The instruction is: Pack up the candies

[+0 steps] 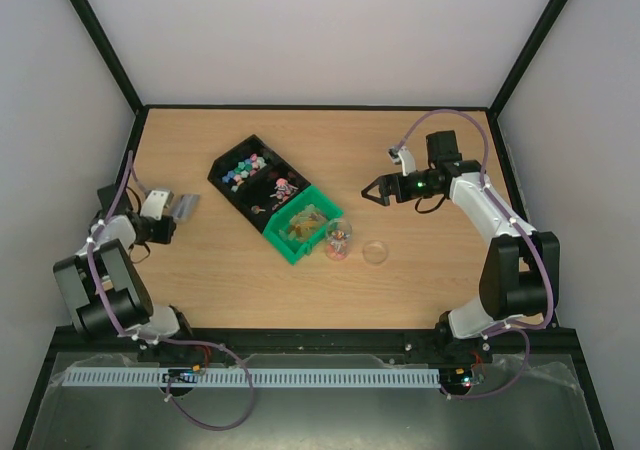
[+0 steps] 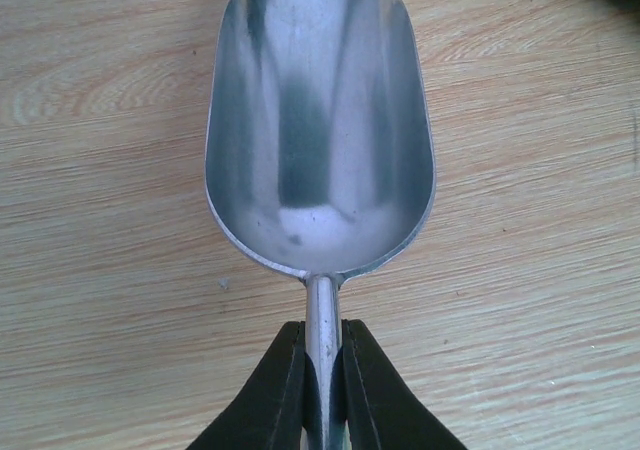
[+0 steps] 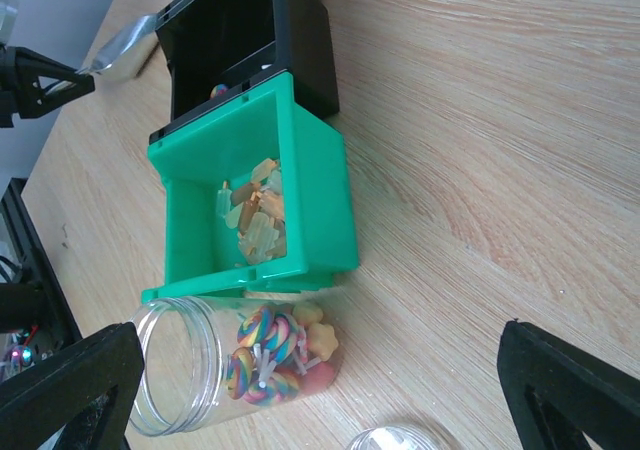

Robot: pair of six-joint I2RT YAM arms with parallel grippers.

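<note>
1. At the left edge of the top view: left gripper [image 2: 322, 342] clenched on the handle of the metal scoop [image 2: 320, 130] (bowl facing up).
2. Right of centre: right gripper [image 1: 369, 192] released, jaws spread wide above the surface [image 1: 200, 280].
3. Mid-frame: candies [image 3: 265, 355] in the clear jar [image 3: 180, 370], the green bin [image 3: 325, 200] just beside it, and the black bin [image 1: 240, 170].
4. Right of the jar: clear round lid [image 1: 375, 253].
</note>
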